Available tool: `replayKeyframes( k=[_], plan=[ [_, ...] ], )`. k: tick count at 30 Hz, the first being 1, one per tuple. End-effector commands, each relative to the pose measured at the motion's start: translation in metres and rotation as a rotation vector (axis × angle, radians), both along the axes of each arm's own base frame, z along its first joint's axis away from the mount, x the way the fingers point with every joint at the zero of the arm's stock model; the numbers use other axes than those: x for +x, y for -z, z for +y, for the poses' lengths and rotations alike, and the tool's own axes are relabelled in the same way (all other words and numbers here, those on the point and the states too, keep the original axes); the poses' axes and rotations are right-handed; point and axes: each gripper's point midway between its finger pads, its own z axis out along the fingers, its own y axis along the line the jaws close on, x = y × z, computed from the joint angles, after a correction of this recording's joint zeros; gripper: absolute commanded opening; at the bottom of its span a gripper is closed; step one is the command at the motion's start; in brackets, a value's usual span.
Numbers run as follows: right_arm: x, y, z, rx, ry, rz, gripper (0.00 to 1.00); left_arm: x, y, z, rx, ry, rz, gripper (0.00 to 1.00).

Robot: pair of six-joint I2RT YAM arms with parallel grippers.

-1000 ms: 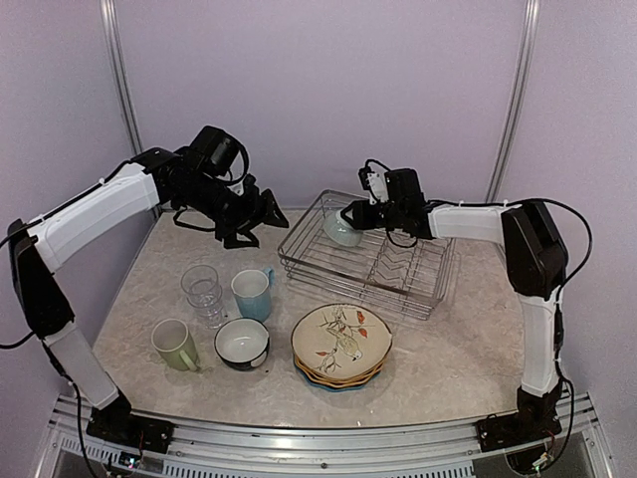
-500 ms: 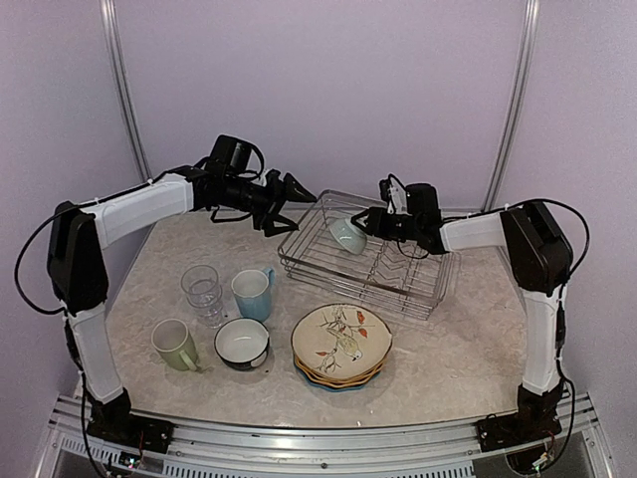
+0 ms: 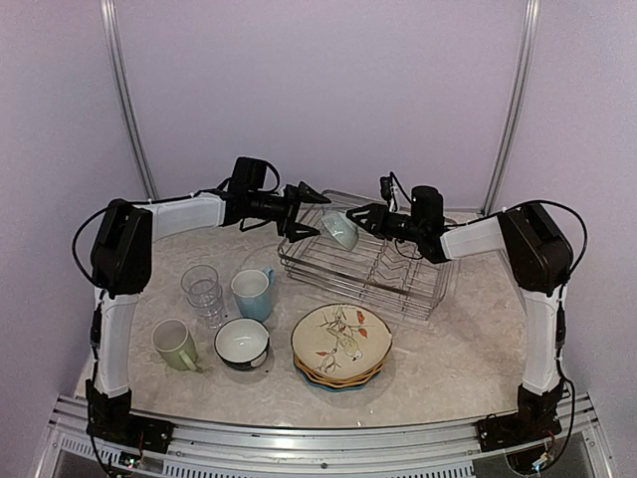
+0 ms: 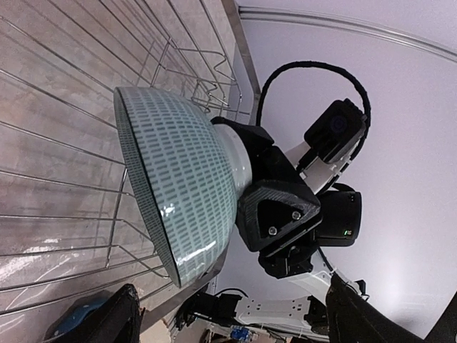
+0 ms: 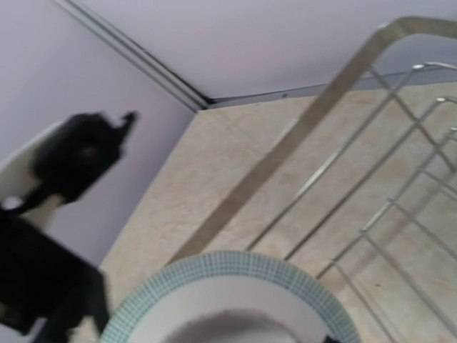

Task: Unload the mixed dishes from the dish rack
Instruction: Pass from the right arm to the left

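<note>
A small bowl [image 3: 341, 232], pale with a fine green check pattern [image 4: 187, 171] and white inside [image 5: 228, 304], hangs tilted above the left end of the dish rack [image 3: 398, 284]. My right gripper [image 3: 362, 216] is shut on its base. My left gripper [image 3: 319, 217] stands open just left of the bowl's rim, its fingertips [image 4: 118, 318] short of the bowl, with nothing between them. On the table lie stacked scalloped plates [image 3: 341, 342], a dark-outside bowl [image 3: 242, 345], a pale green mug [image 3: 175, 344], a light blue mug [image 3: 252, 293] and clear glasses [image 3: 202, 289].
The rack's upright prongs [image 3: 393, 264] and wire rim [image 5: 314, 125] lie under and right of the held bowl. Both arms meet over the rack's left end. The unloaded dishes crowd the front left of the table [image 3: 448, 363].
My left arm has swung right, from the back left up to the bowl, and its jaws have widened. My right gripper has carried the bowl slightly left and tilted it.
</note>
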Motion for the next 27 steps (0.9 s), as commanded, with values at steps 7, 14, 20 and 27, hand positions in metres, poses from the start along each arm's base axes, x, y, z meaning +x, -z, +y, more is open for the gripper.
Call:
replayKeyframes(
  k=[7, 14, 20, 27],
  plan=[
    [-0.015, -0.051, -0.009, 0.109, -0.074, -0.137, 0.00, 0.012, -0.005, -0.020, -0.234, 0.102, 0.042, 0.75],
    [-0.021, -0.052, -0.006, 0.109, -0.110, -0.143, 0.00, 0.013, 0.006, -0.025, -0.326, 0.139, 0.068, 0.55],
    [-0.022, -0.050, -0.006, 0.111, -0.119, -0.138, 0.00, 0.017, 0.006, -0.026, -0.351, 0.126, 0.049, 0.35],
    [-0.024, -0.052, -0.008, 0.117, -0.118, -0.149, 0.00, 0.017, 0.004, -0.027, -0.357, 0.113, 0.036, 0.10]
  ],
)
